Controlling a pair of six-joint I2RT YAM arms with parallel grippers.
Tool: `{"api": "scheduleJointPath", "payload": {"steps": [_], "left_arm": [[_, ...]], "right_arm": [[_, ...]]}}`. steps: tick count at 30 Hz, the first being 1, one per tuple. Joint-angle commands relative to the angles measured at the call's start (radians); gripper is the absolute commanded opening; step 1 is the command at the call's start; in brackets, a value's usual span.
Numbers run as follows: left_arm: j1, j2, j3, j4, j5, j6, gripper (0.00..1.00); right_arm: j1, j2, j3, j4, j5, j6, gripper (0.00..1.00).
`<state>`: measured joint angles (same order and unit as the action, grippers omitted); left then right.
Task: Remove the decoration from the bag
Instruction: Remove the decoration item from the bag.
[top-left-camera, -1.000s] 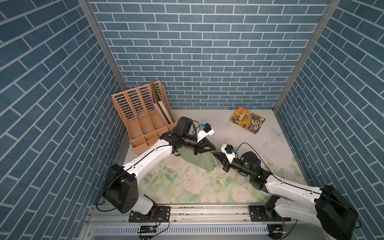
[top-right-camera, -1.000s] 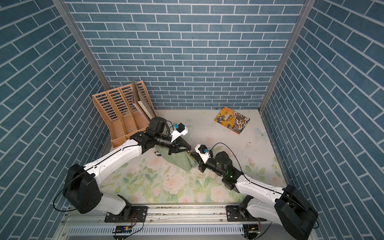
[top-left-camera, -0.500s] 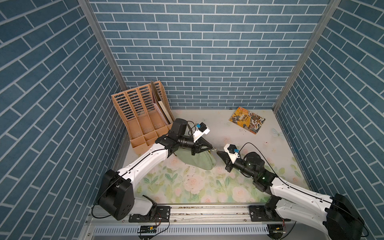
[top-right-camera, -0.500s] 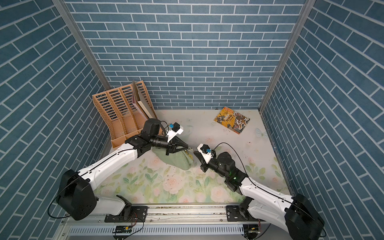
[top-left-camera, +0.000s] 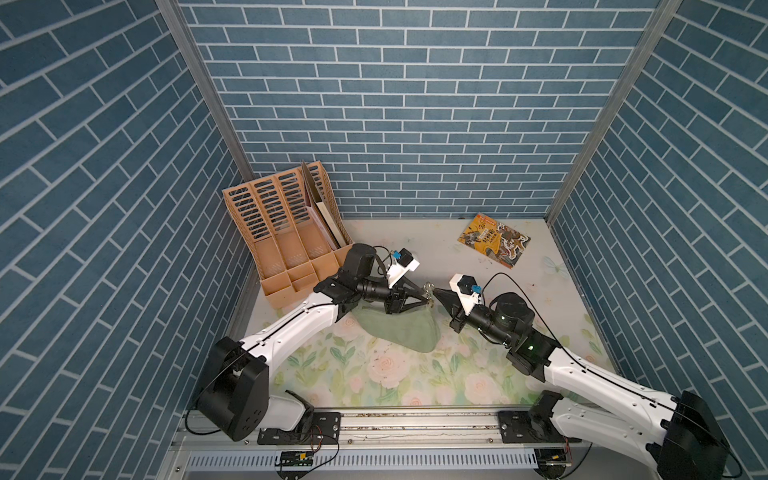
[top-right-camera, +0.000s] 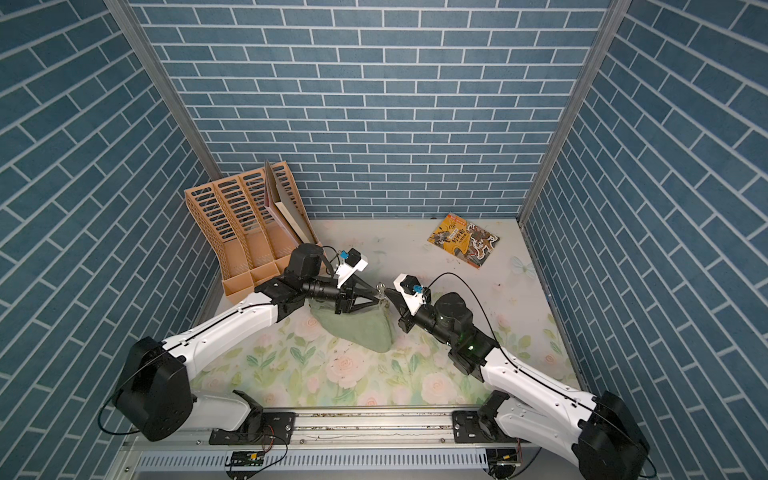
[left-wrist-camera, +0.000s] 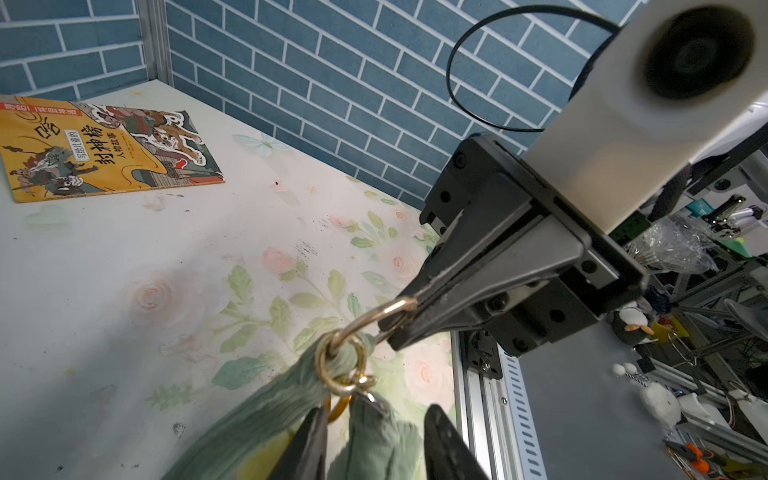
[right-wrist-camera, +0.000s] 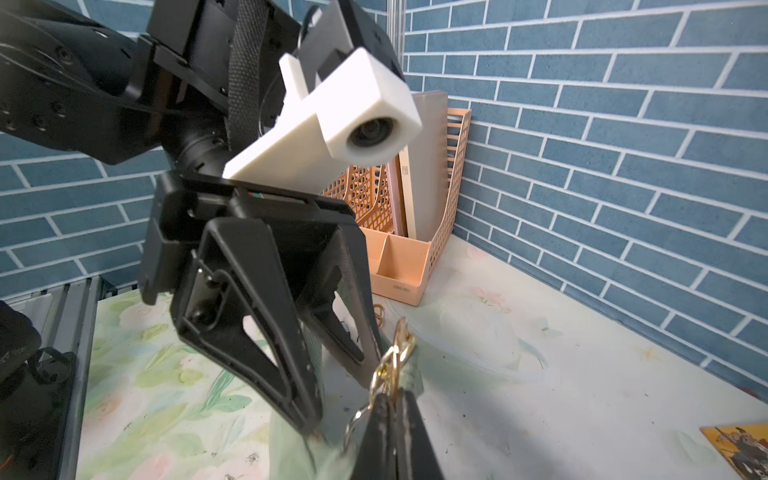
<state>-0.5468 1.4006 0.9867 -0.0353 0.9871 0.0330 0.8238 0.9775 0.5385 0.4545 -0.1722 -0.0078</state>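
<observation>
The sage-green bag (top-left-camera: 399, 332) lies mid-table in both top views, its corner lifted between the two arms. In the left wrist view a round gold ring (left-wrist-camera: 340, 361) gathers that corner. An oblong gold ring (left-wrist-camera: 390, 311) is linked to it, the only ornament I can see, so I take it for the decoration. My right gripper (right-wrist-camera: 392, 432) is shut on the oblong ring. My left gripper (left-wrist-camera: 374, 440) is open, its fingers (left-wrist-camera: 311, 440) apart on either side of the bag's fabric. The two gripper tips nearly meet (top-left-camera: 428, 293).
A peach file rack (top-left-camera: 286, 232) with folders stands at the back left, close behind the left arm. A yellow picture book (top-left-camera: 494, 239) lies at the back right. Blue brick walls enclose three sides. A metal rail (top-left-camera: 374, 424) runs along the front edge.
My left gripper's jaws have opened off the bag's corner. The right gripper stays shut on the gold ring, and the right arm has risen a little over the last half second.
</observation>
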Motion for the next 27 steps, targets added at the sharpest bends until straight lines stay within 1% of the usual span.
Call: {"api": "scheduleJointPath", "payload": {"steps": [1, 3, 5, 9, 13, 17, 21, 27], "left_arm": [[-0.004, -0.023, -0.008, 0.037, -0.014, -0.019, 0.46], [-0.011, -0.024, -0.009, 0.045, -0.02, -0.033, 0.47], [-0.034, -0.035, -0.017, 0.059, -0.032, -0.045, 0.51], [-0.078, -0.074, -0.063, 0.125, -0.095, -0.096, 0.58], [-0.088, -0.104, -0.109, 0.216, -0.188, -0.159, 0.58], [-0.088, -0.091, -0.102, 0.273, -0.272, -0.213, 0.54], [-0.088, -0.078, -0.085, 0.292, -0.286, -0.232, 0.48], [-0.087, -0.069, -0.064, 0.289, -0.249, -0.248, 0.29]], "right_arm": [[-0.002, -0.011, 0.05, 0.0, -0.019, -0.021, 0.0], [-0.002, -0.008, 0.065, -0.002, -0.024, -0.021, 0.0], [-0.002, -0.006, 0.078, -0.004, -0.028, -0.021, 0.0], [-0.001, -0.007, 0.099, -0.014, -0.032, -0.019, 0.0], [-0.002, -0.017, 0.114, -0.02, -0.037, -0.004, 0.0], [-0.001, -0.029, 0.121, -0.024, -0.04, 0.005, 0.0], [-0.002, -0.042, 0.128, -0.032, -0.042, 0.009, 0.0], [-0.001, -0.041, 0.127, -0.026, -0.05, 0.014, 0.0]]}}
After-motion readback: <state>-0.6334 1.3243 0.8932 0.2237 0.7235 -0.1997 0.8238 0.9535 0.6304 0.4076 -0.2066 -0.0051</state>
